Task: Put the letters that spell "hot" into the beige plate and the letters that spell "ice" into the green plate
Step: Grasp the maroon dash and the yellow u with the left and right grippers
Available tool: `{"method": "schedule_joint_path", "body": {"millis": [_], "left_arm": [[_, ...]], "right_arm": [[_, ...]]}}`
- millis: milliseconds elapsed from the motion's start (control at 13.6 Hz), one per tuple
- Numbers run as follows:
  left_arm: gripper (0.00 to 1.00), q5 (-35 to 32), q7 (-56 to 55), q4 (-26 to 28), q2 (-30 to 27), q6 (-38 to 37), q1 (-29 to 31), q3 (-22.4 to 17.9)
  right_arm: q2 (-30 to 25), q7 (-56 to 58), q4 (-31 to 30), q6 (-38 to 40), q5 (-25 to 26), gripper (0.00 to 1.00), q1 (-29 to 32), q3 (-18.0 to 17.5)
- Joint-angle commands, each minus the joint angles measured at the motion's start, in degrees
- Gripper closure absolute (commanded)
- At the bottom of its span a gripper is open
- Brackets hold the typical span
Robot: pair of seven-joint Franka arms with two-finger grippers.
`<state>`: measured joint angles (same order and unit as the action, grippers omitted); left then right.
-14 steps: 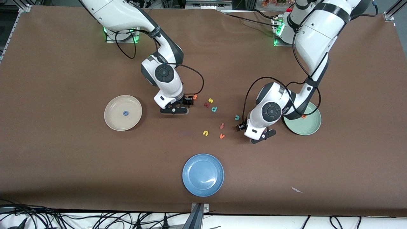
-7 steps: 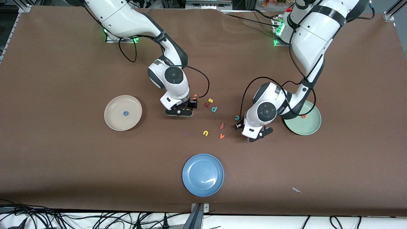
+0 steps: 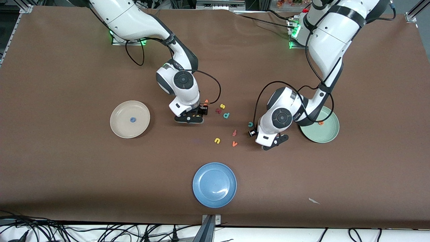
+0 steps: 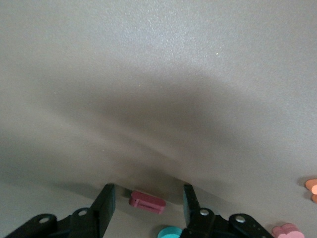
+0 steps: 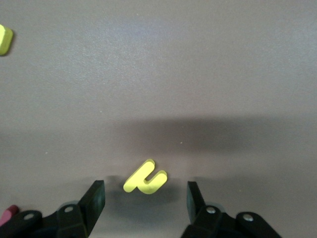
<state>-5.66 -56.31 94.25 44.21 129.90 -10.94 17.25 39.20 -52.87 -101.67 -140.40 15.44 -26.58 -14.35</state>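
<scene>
My left gripper [image 4: 147, 191] is open and low over the table between the teal "c" [image 3: 250, 124] and the green plate [image 3: 327, 136]. The dark red "i" [image 4: 147, 202] lies flat between its fingers, untouched. An orange "e" [image 3: 321, 123] lies in the green plate. My right gripper [image 5: 144, 185] is open, and the yellow "h" [image 5: 145, 177] lies on the table between its fingers. The orange "t" [image 3: 206, 101] lies beside that hand. The beige plate [image 3: 121, 131] holds the blue "o" [image 3: 133, 119]. The front view hides "h" and "i" under the hands.
Loose letters lie between the two hands: a yellow s [image 3: 222, 106], a dark red one [image 3: 218, 110], a teal p [image 3: 226, 115], a red-orange f [image 3: 234, 132], a yellow arch [image 3: 217, 140] and an orange v [image 3: 234, 144]. A blue plate [image 3: 214, 185] sits nearer the camera.
My right hand has barely moved. My left hand has moved slightly toward the teal "c". No letter has moved.
</scene>
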Motion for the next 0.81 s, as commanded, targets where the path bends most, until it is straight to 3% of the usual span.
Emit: {"method": "schedule_joint_path", "body": {"millis": [0, 369, 516, 737], "left_arm": [[0.52, -1.72, -1.87, -0.39, 0.0, -1.23, -0.66, -0.64], [0.83, -1.72, -1.87, -0.3, 0.0, -1.23, -0.66, -0.64], [0.92, -1.72, -1.69, -0.39, -0.09, -1.31, -0.66, -0.64], [0.96, -1.72, -0.99, -0.91, -0.79, -1.75, -0.05, -0.64]], "right_arm": [[1.41, -1.62, 1.48, -0.66, 1.34, 0.24, -1.02, 0.72], [2.2, -4.17, 1.57, -0.84, 3.45, 0.34, -1.81, 0.73], [2.2, -4.17, 1.57, -0.84, 3.54, 0.39, -1.81, 0.73], [2.2, -4.17, 1.57, -0.75, 3.54, 0.46, -1.81, 0.81]]}}
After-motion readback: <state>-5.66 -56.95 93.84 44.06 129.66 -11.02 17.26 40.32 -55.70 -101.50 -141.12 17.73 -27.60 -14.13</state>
